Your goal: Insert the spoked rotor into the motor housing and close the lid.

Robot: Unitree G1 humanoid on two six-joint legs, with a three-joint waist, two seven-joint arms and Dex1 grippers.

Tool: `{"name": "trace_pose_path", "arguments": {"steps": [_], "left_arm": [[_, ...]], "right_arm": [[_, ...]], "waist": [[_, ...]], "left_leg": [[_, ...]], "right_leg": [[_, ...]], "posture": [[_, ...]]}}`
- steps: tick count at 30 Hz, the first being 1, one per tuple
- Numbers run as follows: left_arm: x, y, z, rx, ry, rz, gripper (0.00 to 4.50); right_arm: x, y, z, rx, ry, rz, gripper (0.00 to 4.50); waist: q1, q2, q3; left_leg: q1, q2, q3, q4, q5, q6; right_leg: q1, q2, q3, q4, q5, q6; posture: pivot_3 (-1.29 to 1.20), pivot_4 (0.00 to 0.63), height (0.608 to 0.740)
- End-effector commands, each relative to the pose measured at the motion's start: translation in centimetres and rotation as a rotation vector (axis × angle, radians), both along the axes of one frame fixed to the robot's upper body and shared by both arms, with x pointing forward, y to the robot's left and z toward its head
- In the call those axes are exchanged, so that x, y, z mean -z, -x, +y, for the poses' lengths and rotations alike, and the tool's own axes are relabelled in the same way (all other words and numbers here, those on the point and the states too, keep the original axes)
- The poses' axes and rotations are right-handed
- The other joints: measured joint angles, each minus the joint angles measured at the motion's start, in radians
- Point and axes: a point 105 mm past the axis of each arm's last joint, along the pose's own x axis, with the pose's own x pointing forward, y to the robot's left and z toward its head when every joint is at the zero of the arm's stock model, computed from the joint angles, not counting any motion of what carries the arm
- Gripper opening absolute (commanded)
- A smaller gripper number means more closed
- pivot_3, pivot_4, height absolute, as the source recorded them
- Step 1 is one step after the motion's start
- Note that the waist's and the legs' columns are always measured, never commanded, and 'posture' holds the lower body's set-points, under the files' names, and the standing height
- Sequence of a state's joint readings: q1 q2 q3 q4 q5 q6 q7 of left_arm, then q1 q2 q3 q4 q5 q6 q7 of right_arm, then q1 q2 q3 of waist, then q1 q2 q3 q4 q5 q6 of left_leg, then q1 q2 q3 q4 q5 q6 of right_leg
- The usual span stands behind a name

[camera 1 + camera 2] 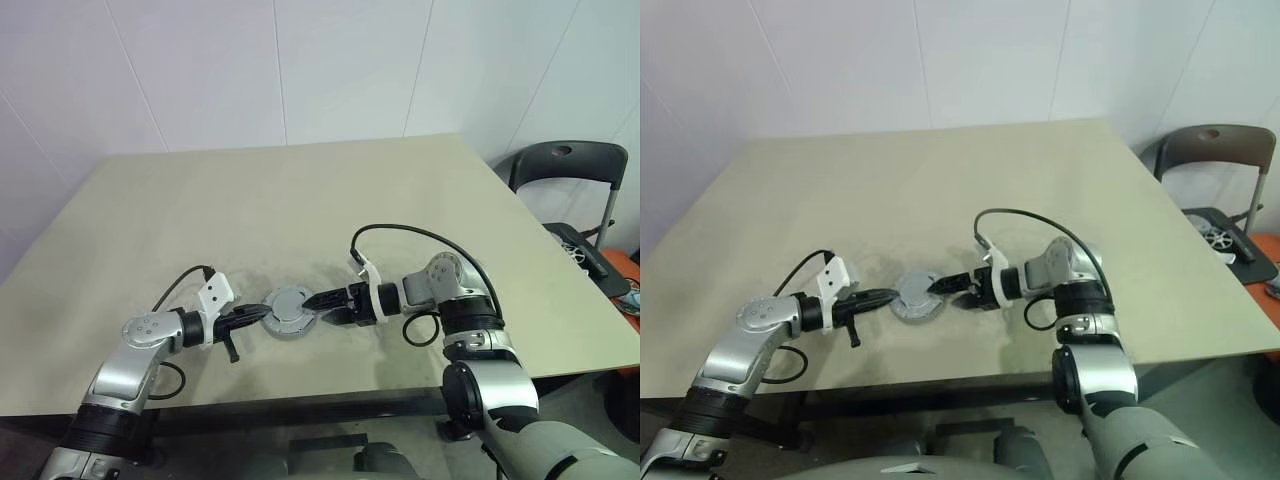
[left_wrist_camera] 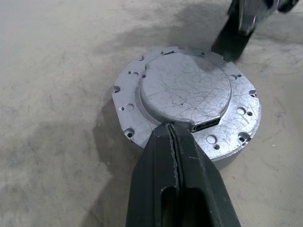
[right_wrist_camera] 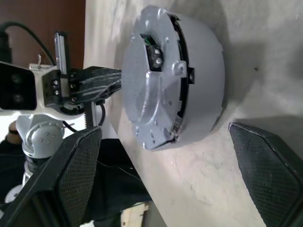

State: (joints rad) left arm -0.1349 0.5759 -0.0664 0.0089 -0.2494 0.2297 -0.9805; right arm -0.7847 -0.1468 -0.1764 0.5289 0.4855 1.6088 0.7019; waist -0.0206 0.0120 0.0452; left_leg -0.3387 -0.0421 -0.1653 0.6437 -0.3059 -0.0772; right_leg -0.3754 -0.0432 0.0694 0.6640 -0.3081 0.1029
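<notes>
The motor housing [image 1: 288,322], a squat grey cylinder, sits on the table near the front edge. The lid [image 2: 187,90], a grey scratched disc with a notched rim, lies on top of it. The spoked rotor is hidden. My left gripper [image 2: 171,128] is shut with nothing between its fingers, and its tip lies against the lid's rim beside a small connector slot. My right gripper [image 1: 316,305] stands open on the housing's other side. Its two fingers [image 3: 66,175] flank the housing without touching it.
The beige table [image 1: 300,200] stretches far behind the housing. A dark chair [image 1: 570,165] stands off the table's right side, with a low stand holding small items [image 1: 590,255] beside it. Cables loop from both wrists.
</notes>
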Motion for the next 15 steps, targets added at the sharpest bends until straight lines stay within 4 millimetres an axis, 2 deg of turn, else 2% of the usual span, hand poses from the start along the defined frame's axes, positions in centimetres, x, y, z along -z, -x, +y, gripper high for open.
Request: {"name": "trace_pose_path", "arguments": {"steps": [1,15], "left_arm": [[1.7,0.5,0.1,0.0,-0.026,0.069,0.0],[0.6,0.3,-0.1,-0.007,-0.022,0.059,0.0]], "right_arm": [[-0.5,-0.6,0.6,0.033,-0.04,0.002,4.48],[-0.6,-0.6,3.3,0.078,-0.139,0.052,4.48]], "waist": [[0.0,0.0,0.0],[-0.024,0.003,-0.001]], "left_leg": [[0.0,0.0,0.0,0.0,0.0,0.0],[0.001,0.001,0.0,0.001,0.0,0.0]], "right_leg": [[0.0,0.0,0.0,0.0,0.0,0.0],[0.001,0.001,0.0,0.001,0.0,0.0]], "posture": [[0.0,0.0,0.74],[0.0,0.0,0.74]]}}
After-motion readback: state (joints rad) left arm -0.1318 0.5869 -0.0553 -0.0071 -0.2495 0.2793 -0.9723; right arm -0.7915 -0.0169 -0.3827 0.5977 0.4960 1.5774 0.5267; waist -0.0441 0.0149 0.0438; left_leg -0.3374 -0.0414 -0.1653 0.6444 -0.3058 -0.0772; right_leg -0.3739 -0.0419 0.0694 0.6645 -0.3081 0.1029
